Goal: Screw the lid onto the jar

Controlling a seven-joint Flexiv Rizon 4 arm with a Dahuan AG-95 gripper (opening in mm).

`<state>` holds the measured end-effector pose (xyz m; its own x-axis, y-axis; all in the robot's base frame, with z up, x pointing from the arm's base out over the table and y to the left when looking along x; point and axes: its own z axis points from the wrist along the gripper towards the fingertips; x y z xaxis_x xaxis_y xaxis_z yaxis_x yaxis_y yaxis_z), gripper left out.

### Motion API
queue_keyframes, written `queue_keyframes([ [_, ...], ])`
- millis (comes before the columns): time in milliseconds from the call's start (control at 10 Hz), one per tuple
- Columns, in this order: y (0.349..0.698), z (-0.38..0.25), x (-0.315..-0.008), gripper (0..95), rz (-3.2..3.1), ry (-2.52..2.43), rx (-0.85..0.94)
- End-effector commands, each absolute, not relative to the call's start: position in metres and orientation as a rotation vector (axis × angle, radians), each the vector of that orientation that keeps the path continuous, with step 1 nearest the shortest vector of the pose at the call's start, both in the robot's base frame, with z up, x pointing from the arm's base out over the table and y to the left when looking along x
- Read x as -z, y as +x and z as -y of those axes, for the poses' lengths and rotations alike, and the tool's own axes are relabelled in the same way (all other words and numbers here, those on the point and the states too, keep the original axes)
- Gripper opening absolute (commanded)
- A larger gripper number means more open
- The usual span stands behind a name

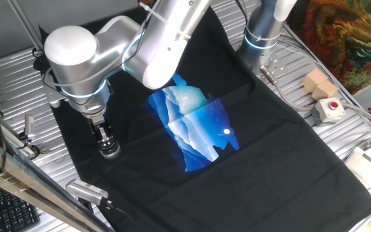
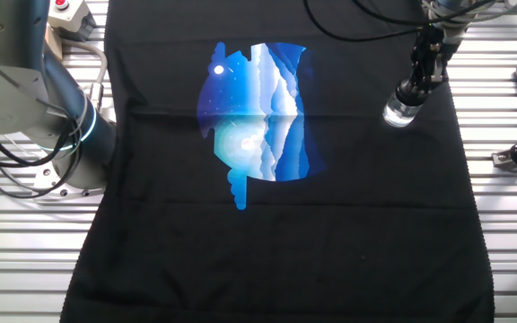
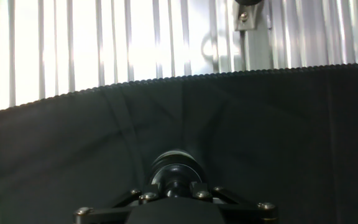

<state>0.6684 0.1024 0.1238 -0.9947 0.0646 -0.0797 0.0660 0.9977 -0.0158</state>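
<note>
Gripper (image 1: 107, 143) on the jar (image 2: 399, 111), near the black cloth's (image 2: 330, 233) edge.
The jar stands upright, axis vertical, under narrow fingers that seem to pinch the lid (image 3: 174, 171); the contact itself is hidden.

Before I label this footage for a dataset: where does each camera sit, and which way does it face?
One fixed view: high, looking down on the black cloth; arm and gripper over the jar at left.
The other fixed view: high on the opposite side; gripper and jar upper right, arm base at left.
Hand view: on the hand, looking along the fingers at the jar, cloth edge and slatted table.
All three share jar and cloth.
</note>
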Motion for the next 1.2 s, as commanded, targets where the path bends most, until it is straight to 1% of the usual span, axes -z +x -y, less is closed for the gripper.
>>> queue_keyframes([
  [100,0.6691,-0.1021,-0.1241,0.0,-3.054,0.13,0.021],
  [1200,0.6692,-0.1014,-0.1242,0.0,-3.057,0.13,0.01],
])
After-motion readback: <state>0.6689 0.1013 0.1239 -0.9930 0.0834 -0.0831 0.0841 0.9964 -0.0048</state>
